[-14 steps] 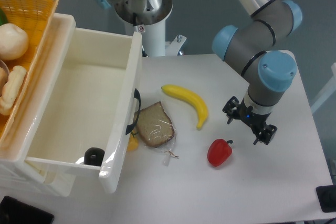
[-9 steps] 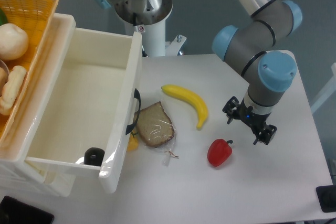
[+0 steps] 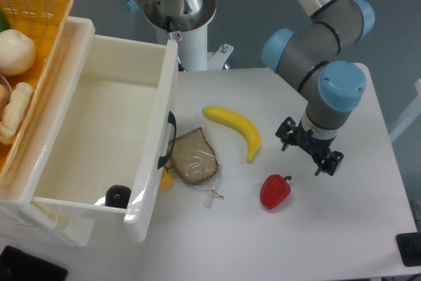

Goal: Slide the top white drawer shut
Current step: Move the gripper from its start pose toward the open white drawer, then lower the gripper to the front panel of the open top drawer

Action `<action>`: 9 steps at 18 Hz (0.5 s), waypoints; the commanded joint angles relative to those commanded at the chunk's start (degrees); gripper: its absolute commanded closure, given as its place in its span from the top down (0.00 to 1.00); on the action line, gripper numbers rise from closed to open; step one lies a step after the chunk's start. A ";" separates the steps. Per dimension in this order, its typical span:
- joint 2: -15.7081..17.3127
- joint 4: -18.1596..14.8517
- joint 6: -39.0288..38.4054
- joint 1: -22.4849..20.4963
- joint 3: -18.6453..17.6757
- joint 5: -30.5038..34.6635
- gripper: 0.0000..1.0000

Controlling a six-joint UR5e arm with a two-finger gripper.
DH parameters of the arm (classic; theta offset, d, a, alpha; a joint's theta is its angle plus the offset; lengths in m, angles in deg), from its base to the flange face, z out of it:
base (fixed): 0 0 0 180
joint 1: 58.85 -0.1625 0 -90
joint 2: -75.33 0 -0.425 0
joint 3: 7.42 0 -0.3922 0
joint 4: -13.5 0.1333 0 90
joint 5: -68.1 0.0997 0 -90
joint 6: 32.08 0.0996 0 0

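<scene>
The top white drawer (image 3: 105, 123) stands pulled far out at the left, its front panel facing right with a black curved handle (image 3: 169, 140). A small black object (image 3: 118, 195) lies in its near corner. My gripper (image 3: 309, 151) hangs over the table's right side, well to the right of the drawer front and just up and right of the red pepper (image 3: 275, 191). Its fingers are spread open and hold nothing.
A yellow banana (image 3: 235, 129), a wrapped slice of bread (image 3: 193, 157) and a small yellow item (image 3: 166, 179) lie between the drawer front and the gripper. A yellow woven basket (image 3: 46, 14) with food sits at the far left. The robot's base (image 3: 177, 4) stands behind the drawer.
The arm and gripper have shifted slightly to the left and up. The drawer and the food have not moved.
</scene>
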 joint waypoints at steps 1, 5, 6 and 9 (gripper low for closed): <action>0.61 0.00 -0.35 0.09 -0.79 -0.09 1.00; 1.41 0.00 -12.09 1.05 -1.94 -1.40 1.00; 1.41 0.00 -15.17 1.92 -2.03 -3.23 1.00; 1.50 -0.17 -20.38 4.03 -2.12 -4.48 0.86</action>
